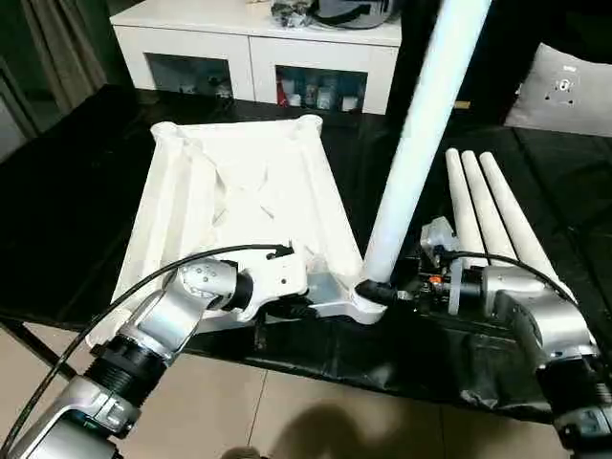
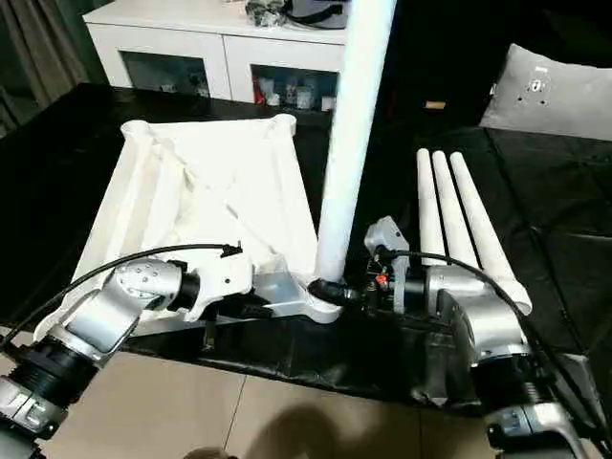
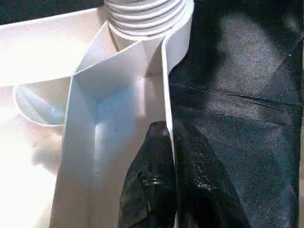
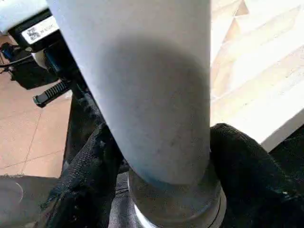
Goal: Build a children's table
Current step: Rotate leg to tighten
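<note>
The children's table top lies upside down on a black-covered surface, its ribbed underside facing up. One white leg stands upright in the near right corner socket. My right gripper is at the leg's base, with a black finger pressed on each side. My left gripper is shut on the top's near rim wall, just beside that corner. The leg's ribbed end sits in the socket. Three more legs lie side by side to the right.
A white low cabinet with glass doors stands behind the work surface. The black sheet hangs over the near edge above a tiled floor. A grey panel with a socket is at the far right.
</note>
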